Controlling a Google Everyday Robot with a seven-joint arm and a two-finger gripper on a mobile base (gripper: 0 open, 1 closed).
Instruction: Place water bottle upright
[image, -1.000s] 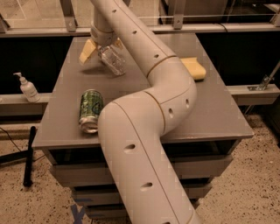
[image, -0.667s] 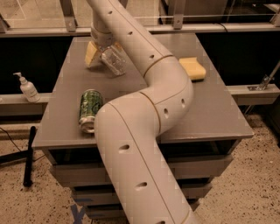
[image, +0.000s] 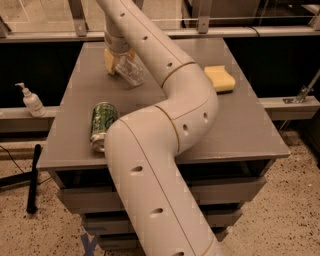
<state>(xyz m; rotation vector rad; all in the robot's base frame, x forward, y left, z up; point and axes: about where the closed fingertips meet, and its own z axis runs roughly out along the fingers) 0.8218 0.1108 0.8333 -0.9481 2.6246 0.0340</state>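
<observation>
Nearest in the view, the thick white arm (image: 165, 150) is seen rising from the bottom edge, bent at an elbow over the desk (image: 250, 130) and stretched away to the far left corner, where the hand (image: 120, 64) is found.

Well short of the hand and a little to its left in the view, a green can (image: 102, 125) is laid on its side near the front left edge of the desk, just beside the arm's lower link. Lower still and farther left of the hand, a black rod (image: 33, 177) is seen lying on the speckled floor (image: 280, 220). A white pump dispenser (image: 31, 101) is stood upright on a ledge (image: 15, 117) off the desk, well to the left of the hand.

The hand is pointed down at the desk's far left part. The bottle (image: 131, 73) is seen right at the hand, on its right side in the view, tilted and not upright; its clear ribbed body is shown, but its cap cannot be made out. Whether the hand is clamped on it cannot be told, and whether the bottle is touching the desk cannot be told either.

On the hand, at its left, a yellow finger pad is seen. A yellow sponge (image: 220, 78) is laid flat well to the right of the hand, beyond the arm. Past the hand, a metal rail (image: 225, 32) is run along the desk's far edge.
</observation>
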